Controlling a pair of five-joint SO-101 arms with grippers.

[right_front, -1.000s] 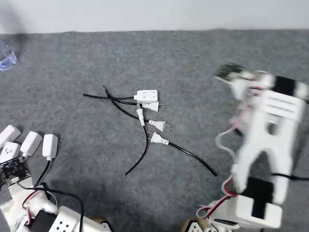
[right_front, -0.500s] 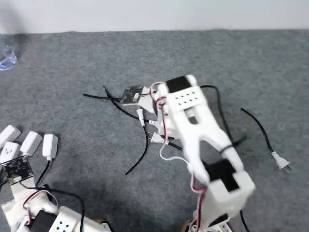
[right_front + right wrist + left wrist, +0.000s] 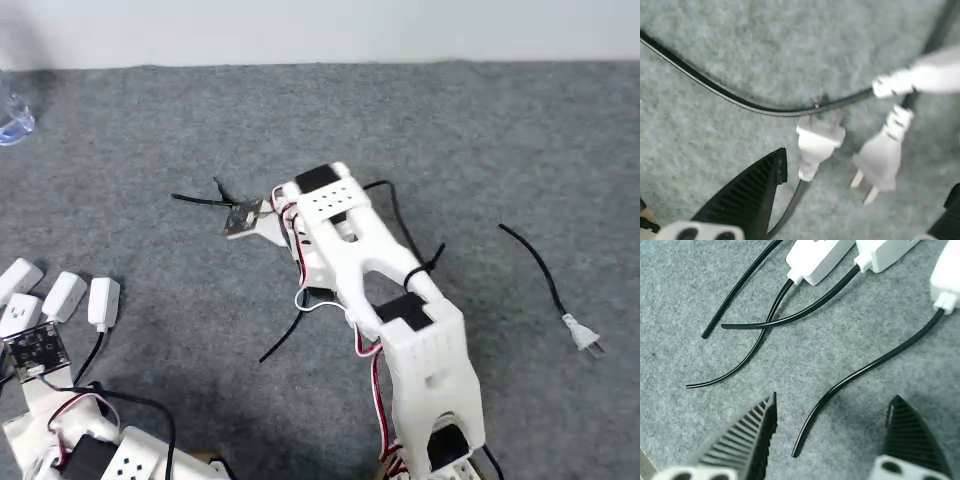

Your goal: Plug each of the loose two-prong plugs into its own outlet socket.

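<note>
Grey carpet (image 3: 150,130); right fingers (image 3: 750,195) wide apart over white plugs (image 3: 819,142); left fingers (image 3: 747,435) apart, empty.

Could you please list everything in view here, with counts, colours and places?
Soft grey felt table cover: one, grey, under everything.
White rectangular outlet sockets: four, white, at the table's left edge beside the left arm.
White two-prong plugs: five, white on black cords; four beneath the right tool, one apart at the right.
Loose black cords: several, black, mid-table.
Clear plastic object: one, bluish, far left edge.
Right arm: one, white, stretched to mid-table; right tool open.
Left arm: one, white, front left corner; left tool open above cords.
</note>
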